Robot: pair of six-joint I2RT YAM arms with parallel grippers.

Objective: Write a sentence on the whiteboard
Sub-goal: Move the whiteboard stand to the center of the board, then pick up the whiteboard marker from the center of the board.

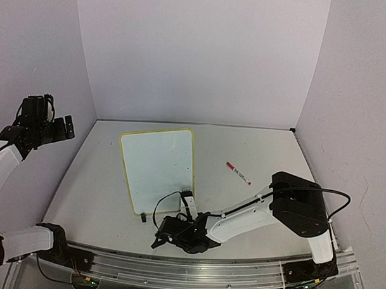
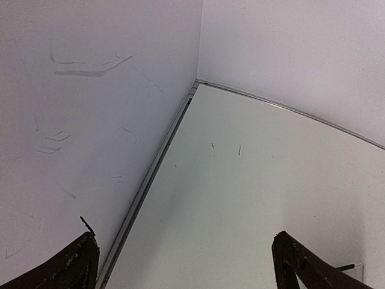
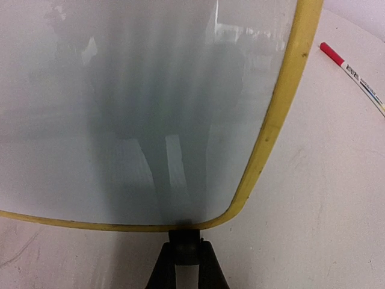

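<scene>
Right gripper (image 3: 183, 256): low over the near side of the table (image 1: 256, 153), pointing far. My fingers are slightly apart. A small black foot (image 3: 183, 241) sits right at their tips, against the near edge of the whiteboard (image 1: 157, 168). Cannot tell if the foot is actually clamped or only touched.

Whiteboard: flat on the table, left of centre, its near right corner at my right fingertips. The face is plain white and carries my arm's grey reflection.

Marker (image 1: 238, 173): on the table right of the board and apart from it. White body, with a red cap at its far-left end.

Left gripper (image 2: 183, 241): raised at the far left, fingers spread wide and holding nothing. It hangs over the table's far-left corner, next to the scuffed wall (image 2: 90, 120).
</scene>
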